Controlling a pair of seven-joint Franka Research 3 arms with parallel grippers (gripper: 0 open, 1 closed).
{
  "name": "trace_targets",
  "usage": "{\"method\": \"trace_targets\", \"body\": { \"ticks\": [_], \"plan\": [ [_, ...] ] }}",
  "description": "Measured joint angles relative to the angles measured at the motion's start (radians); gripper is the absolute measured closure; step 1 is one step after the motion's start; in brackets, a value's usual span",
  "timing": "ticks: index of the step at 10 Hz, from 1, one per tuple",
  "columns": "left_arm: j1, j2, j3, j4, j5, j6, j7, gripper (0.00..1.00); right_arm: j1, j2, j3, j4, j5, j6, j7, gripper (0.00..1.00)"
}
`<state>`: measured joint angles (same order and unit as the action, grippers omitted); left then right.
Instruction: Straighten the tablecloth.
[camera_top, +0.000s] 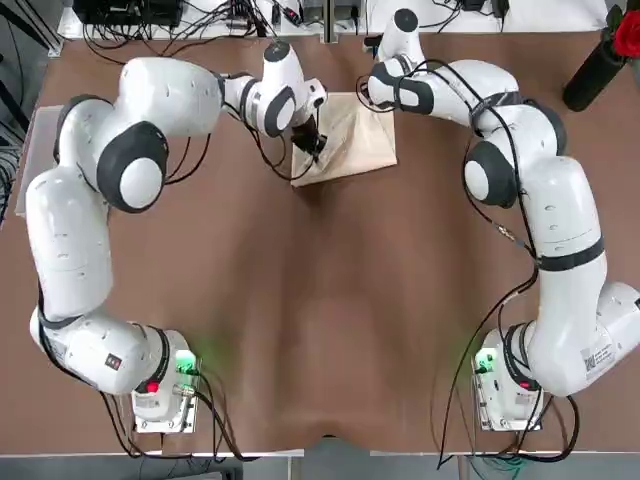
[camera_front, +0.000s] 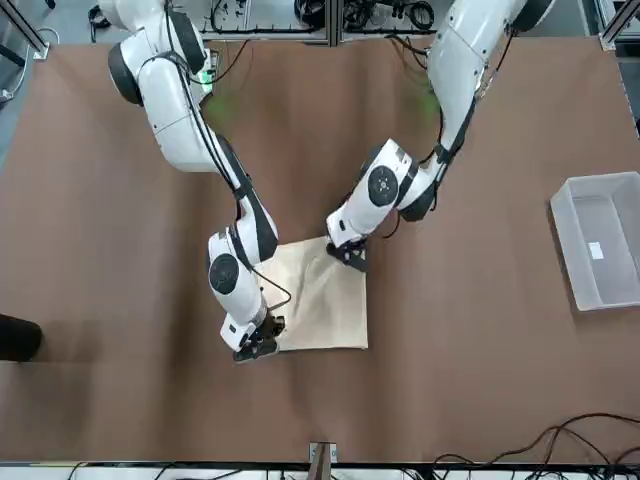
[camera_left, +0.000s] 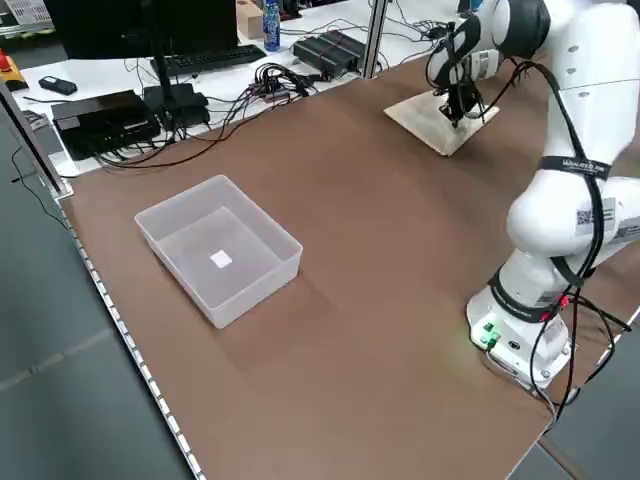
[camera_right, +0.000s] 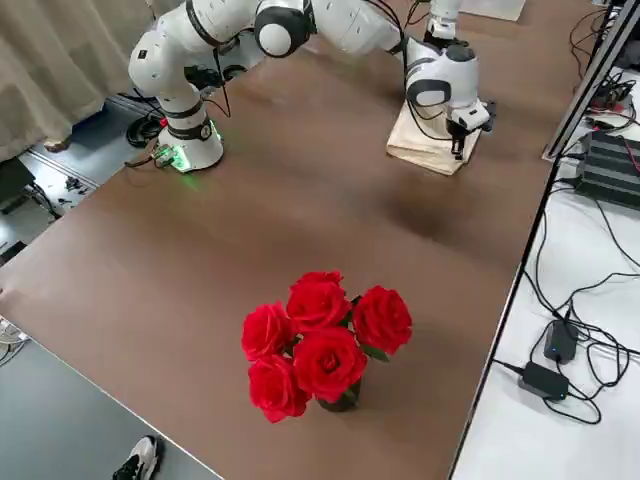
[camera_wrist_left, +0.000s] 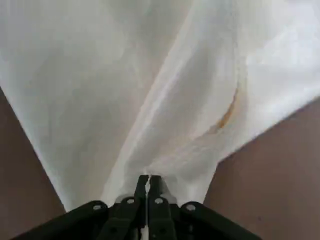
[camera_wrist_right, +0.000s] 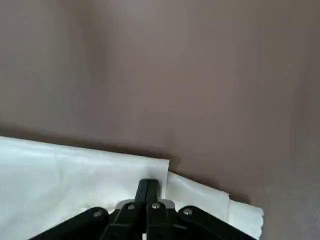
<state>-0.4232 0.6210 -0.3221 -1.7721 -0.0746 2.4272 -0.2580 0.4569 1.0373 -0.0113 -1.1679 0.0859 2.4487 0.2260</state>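
Top view: tablecloth (camera_top: 350, 140) lying at the far middle of the counter (camera_top: 320, 300), well away from both arm bases, folded into a layered cream rectangle with creases running across it. Left gripper (camera_top: 316, 143) set over the tablecloth's near-left part, fingers pressed together and pinching a raised ridge of fabric, seen plainly in the left wrist view as a pleat rising to the closed tips (camera_wrist_left: 148, 181). Right gripper (camera_front: 252, 346) at the tablecloth's far corner on the robot's right, also pressed together on the cloth's edge; right wrist view shows the closed tips (camera_wrist_right: 148, 186) sitting on the top layer with a second layer peeking out beneath.

Well apart from the tablecloth: clear plastic box (camera_left: 220, 262) toward the robot's left edge of the counter, bunch of red roses (camera_right: 320, 340) toward the right edge.

Progress, as a judgement: early to middle. Both corners gripped, cloth not yet unfolded or spread. Remaining: lifting or drawing the grips apart to open the layers, laying the sheet flat, smoothing the creases, releasing.
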Motion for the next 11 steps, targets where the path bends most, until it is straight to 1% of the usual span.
{"method": "trace_targets", "body": {
  "ticks": [2, 5, 7, 9, 10, 11],
  "plan": [
    [0.000, -0.015, -0.026, -0.010, 0.000, -0.085, 0.016, 0.96, 0.000, 0.000, 0.000, 0.000, 0.000, 0.000, 0.000, 0.98],
    [-0.001, -0.016, -0.068, -0.020, 0.000, -0.136, 0.020, 0.96, 0.000, 0.000, 0.000, 0.000, 0.000, 0.000, 0.000, 0.98],
    [-0.003, -0.017, -0.090, -0.023, 0.000, -0.193, 0.020, 0.96, 0.000, 0.000, 0.000, 0.000, 0.000, 0.000, 0.000, 0.98],
    [-0.005, -0.017, -0.100, -0.023, 0.000, -0.227, 0.020, 0.93, 0.000, 0.000, 0.000, 0.000, 0.000, 0.000, 0.001, 0.98],
    [-0.004, -0.017, -0.100, -0.022, 0.000, -0.231, 0.020, 0.85, 0.000, 0.000, 0.000, 0.000, 0.000, 0.001, 0.001, 0.98],
    [-0.003, -0.017, -0.100, -0.020, 0.000, -0.244, 0.019, 0.72, 0.000, 0.000, -0.001, 0.000, 0.000, 0.001, 0.001, 0.96]
  ]
}}
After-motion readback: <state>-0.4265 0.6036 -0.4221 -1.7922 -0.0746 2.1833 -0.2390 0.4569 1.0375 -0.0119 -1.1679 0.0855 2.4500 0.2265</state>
